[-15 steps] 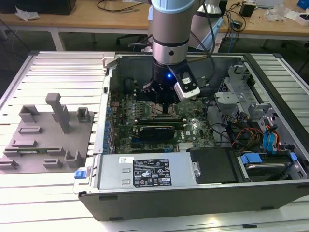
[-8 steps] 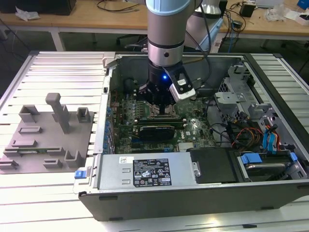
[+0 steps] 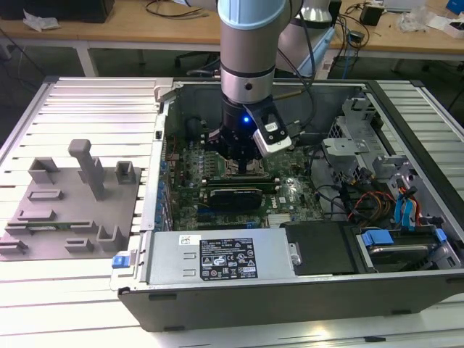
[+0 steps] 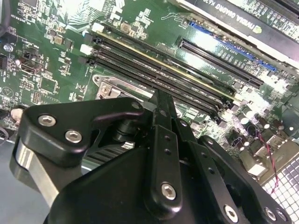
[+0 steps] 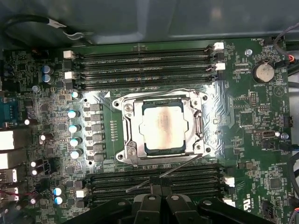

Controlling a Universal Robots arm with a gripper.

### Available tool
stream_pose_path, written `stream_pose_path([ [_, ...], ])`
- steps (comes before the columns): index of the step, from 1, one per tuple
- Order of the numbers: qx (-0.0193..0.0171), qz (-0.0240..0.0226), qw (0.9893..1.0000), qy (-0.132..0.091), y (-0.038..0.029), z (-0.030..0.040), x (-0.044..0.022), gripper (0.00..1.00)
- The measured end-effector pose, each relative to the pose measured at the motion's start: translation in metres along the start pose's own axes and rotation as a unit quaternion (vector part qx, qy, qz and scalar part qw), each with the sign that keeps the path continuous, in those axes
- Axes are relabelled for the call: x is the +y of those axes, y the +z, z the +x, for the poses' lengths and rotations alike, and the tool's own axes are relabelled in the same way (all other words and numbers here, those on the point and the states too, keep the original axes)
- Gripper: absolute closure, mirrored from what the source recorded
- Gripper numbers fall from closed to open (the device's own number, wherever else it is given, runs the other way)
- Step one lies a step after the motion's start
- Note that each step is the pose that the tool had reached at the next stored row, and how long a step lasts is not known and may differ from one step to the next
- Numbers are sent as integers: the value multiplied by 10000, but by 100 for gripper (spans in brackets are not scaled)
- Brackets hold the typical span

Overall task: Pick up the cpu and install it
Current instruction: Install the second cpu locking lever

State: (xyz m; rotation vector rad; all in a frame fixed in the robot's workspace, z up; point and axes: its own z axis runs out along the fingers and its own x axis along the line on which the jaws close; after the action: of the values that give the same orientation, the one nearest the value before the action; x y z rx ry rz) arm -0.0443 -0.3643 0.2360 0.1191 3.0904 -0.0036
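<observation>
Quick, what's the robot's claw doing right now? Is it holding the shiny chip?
Gripper: hangs over the motherboard; it is shut. It holds no chip: the cpu sits in its socket in the first wrist view.

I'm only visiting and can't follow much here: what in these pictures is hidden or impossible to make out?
- The black tool: in the exterior view the arm's body hides its tips.
- The shiny silver square cpu: in the first wrist view it lies inside the metal socket frame; whether it is fully seated or latched cannot be judged.
- In the exterior view the tool covers the socket.
</observation>
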Motion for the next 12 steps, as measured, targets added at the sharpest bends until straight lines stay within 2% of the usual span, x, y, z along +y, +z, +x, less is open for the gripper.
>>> stream_pose_path([
  [12,-8,-2,10000,0,24,35,-2,89],
])
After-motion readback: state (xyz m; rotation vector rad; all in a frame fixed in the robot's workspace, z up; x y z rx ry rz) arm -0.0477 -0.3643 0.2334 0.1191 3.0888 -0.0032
